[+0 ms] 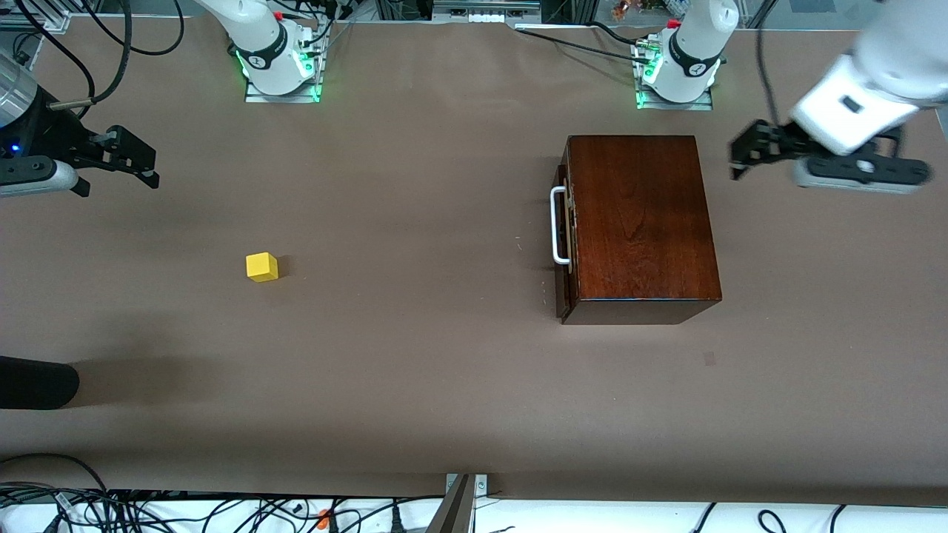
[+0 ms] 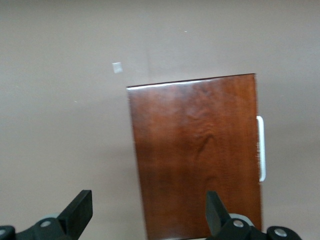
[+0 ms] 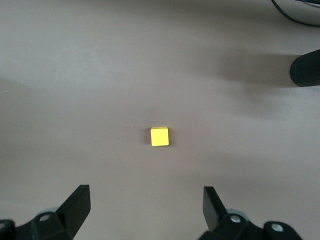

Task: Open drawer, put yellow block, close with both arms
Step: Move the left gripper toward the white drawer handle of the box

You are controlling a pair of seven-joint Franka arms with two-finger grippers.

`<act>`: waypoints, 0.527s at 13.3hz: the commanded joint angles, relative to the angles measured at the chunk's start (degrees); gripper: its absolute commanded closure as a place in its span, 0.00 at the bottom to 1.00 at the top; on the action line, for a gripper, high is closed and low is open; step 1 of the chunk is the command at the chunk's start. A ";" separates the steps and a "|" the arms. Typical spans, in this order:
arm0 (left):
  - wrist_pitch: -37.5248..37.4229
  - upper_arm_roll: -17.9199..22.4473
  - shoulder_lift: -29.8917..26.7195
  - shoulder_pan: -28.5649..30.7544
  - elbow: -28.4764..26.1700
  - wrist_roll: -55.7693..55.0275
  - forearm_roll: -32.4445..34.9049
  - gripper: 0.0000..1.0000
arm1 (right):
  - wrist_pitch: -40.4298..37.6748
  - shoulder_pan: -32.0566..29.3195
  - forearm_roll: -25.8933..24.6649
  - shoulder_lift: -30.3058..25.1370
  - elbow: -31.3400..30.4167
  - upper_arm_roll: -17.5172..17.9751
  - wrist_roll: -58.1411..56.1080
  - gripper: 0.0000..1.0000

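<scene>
Drawer (image 1: 564,244): shut, its dark front flush with the wooden box (image 1: 641,222); the white handle (image 1: 558,226) faces the right arm's end of the table.
Wooden box: dark reddish-brown, standing on the table (image 1: 444,370) toward the left arm's end; in the left wrist view its top (image 2: 197,155) fills the space ahead of the left jaws, with the handle (image 2: 261,148) along one edge.
Yellow block (image 1: 262,267): resting on the bare table toward the right arm's end, well apart from the box; in the right wrist view it (image 3: 160,136) lies ahead of the right jaws, roughly centred between the two fingers and touching neither.
Left gripper (image 1: 744,152): up in the air over the table just beside the box, at the left arm's end; jaws spread wide, holding nothing.
Right gripper (image 1: 137,159): up over the table at the right arm's end, apart from the block; jaws wide open and empty.
Dark rounded object (image 1: 37,383): at the table's edge at the right arm's end, nearer the front camera than the block.
</scene>
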 commanded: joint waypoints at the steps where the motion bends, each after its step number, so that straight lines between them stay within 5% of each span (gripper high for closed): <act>1: -1.02 -6.98 1.04 -0.36 1.71 -10.71 0.56 0.00 | -0.84 -0.16 -0.09 0.52 1.27 -0.07 0.20 0.00; 5: -0.84 -22.01 7.79 -2.36 3.63 -28.46 8.62 0.00 | -0.84 -0.25 -0.09 0.52 1.27 -0.07 0.20 0.00; 7: -0.93 -23.09 13.41 -8.93 6.71 -35.51 13.29 0.00 | -0.84 -0.25 -0.09 0.52 1.27 -0.07 0.20 0.00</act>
